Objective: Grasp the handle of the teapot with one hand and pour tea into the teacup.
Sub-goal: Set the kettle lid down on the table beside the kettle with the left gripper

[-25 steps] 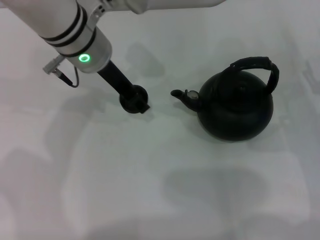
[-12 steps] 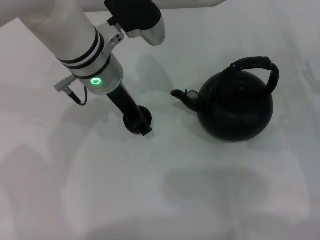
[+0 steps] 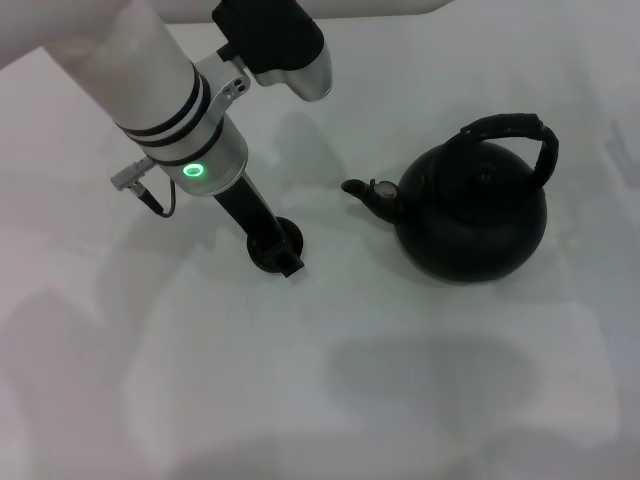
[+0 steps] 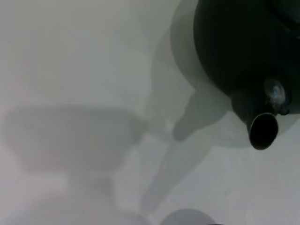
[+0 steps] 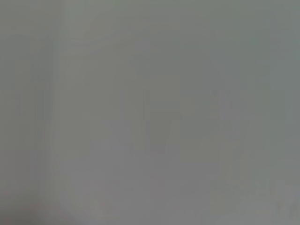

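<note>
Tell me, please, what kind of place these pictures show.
Probably a robot test bench, not a home kitchen: a plain white tabletop holds only a black teapot and a small teacup, where the left end effector reaches down.

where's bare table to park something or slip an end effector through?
Bare: the white table nearer the camera than the large round matte black teapot, and beyond it. Crowded: the gap between its spout and the left end effector, down on the tiny black teacup.
</note>
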Robot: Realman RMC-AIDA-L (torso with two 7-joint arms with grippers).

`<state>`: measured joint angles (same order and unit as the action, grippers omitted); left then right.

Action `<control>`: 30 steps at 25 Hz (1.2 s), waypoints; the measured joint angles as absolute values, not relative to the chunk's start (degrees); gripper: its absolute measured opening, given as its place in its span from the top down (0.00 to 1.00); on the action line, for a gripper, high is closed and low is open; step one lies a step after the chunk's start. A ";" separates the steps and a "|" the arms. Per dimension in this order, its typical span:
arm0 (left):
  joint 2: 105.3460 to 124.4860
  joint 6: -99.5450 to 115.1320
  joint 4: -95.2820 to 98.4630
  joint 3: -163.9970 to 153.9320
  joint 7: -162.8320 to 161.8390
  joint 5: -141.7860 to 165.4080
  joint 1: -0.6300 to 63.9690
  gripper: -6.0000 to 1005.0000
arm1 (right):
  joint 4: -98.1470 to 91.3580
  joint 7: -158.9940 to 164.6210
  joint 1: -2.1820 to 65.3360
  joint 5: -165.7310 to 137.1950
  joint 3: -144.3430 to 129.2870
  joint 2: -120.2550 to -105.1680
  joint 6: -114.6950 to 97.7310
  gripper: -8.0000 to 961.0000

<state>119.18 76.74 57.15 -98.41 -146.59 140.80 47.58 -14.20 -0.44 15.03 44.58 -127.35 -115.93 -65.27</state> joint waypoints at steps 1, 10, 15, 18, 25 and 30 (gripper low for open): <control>119.18 76.64 56.90 -98.45 -146.60 140.80 47.63 0.30 | -14.17 -0.44 15.03 44.60 -127.35 -115.93 -65.23 0.15; 119.18 76.26 55.20 -98.55 -146.60 140.94 48.14 0.30 | -14.15 -0.44 15.03 44.65 -127.35 -115.93 -64.86 0.15; 119.18 76.08 55.19 -98.79 -146.60 141.33 48.20 0.30 | -14.18 -0.44 15.11 44.60 -127.33 -115.93 -64.51 0.15; 119.18 75.67 55.19 -98.81 -146.93 141.37 48.24 0.30 | -14.17 -0.44 15.12 44.59 -127.13 -115.93 -64.51 0.15; 119.18 75.48 55.19 -98.91 -148.04 141.56 48.25 0.29 | -14.17 -0.44 15.20 44.63 -127.20 -115.93 -64.51 0.16; 119.18 75.40 55.09 -99.19 -148.15 141.59 48.25 0.25 | -14.15 -0.44 15.19 44.65 -127.18 -115.93 -64.51 0.16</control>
